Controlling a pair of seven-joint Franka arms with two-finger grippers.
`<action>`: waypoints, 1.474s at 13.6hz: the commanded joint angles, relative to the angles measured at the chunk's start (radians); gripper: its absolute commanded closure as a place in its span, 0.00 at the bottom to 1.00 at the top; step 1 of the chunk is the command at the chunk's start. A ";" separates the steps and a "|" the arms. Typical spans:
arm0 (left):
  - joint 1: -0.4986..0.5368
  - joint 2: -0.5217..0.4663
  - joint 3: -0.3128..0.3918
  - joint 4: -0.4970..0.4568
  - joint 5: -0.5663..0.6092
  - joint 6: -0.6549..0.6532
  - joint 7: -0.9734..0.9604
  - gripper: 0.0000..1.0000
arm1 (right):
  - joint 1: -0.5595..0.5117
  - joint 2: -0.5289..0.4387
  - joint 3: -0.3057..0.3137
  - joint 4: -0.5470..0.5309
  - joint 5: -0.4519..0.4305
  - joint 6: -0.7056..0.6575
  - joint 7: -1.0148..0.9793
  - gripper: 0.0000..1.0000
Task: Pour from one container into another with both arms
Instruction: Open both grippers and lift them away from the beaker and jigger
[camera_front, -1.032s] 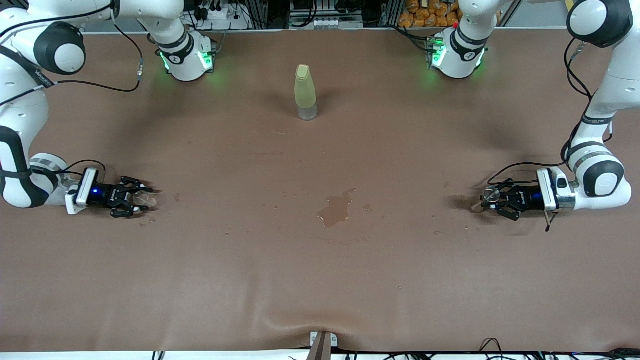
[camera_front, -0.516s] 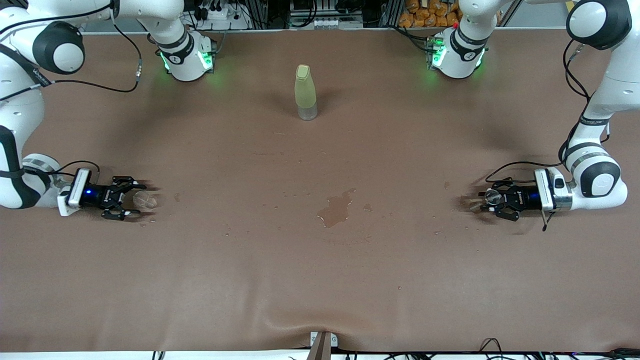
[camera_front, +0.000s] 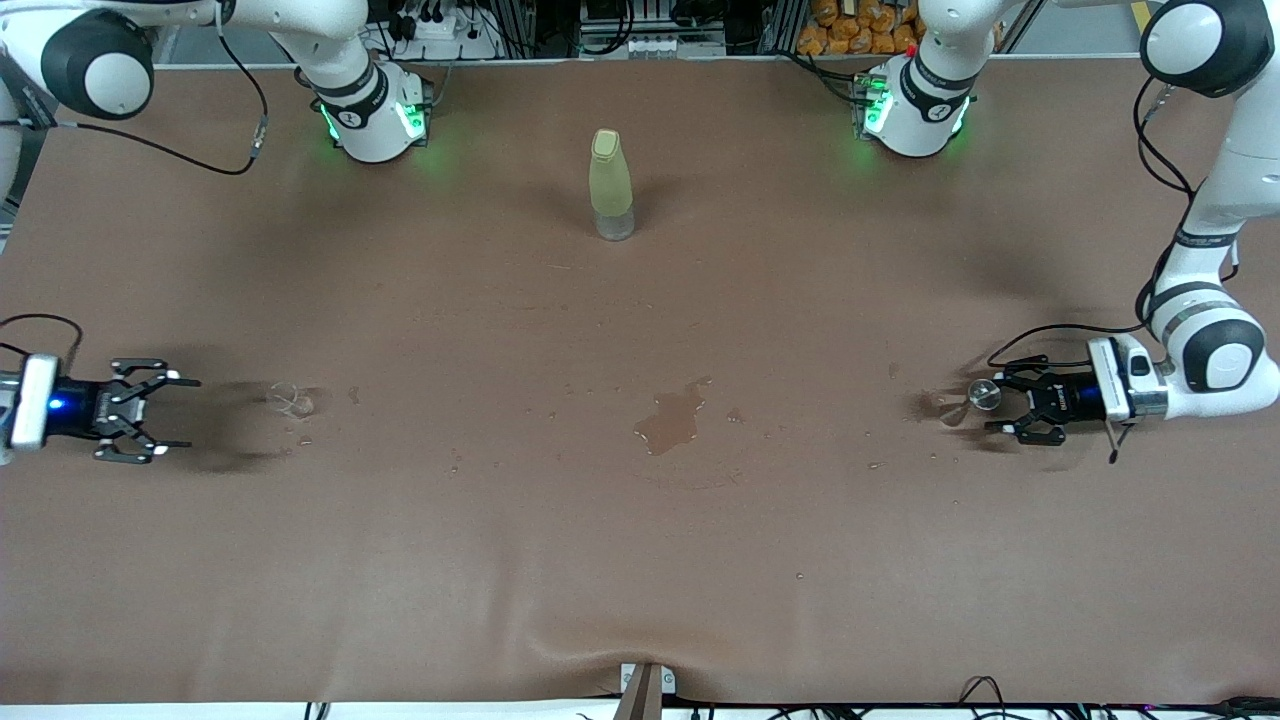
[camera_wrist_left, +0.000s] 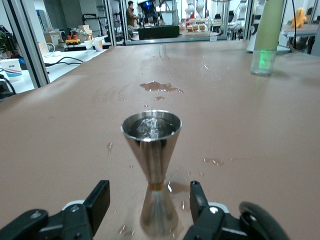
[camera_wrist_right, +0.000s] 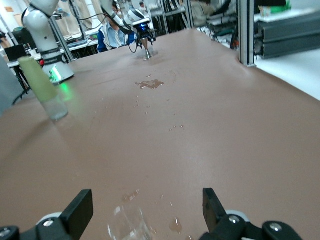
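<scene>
1 steel jigger (upright, liquid visible only from left wrist).

The front view looks steeply down from high over the surface, facing the arm bases along its top edge. Each wrist view sits above the surface, looking slantingly down across it toward the other arm's end. All three share the spill and the yellow-green bottle.
</scene>
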 joint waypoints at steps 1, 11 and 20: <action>0.005 -0.015 -0.007 0.090 0.061 -0.065 -0.048 0.24 | 0.083 -0.069 -0.001 0.020 -0.052 0.005 0.208 0.03; -0.083 -0.234 -0.134 0.294 0.145 -0.143 -0.633 0.19 | 0.349 -0.376 -0.001 0.009 -0.297 0.040 0.999 0.00; -0.165 -0.401 -0.128 0.293 0.419 -0.025 -1.164 0.00 | 0.548 -0.718 -0.023 -0.291 -0.739 0.304 1.490 0.00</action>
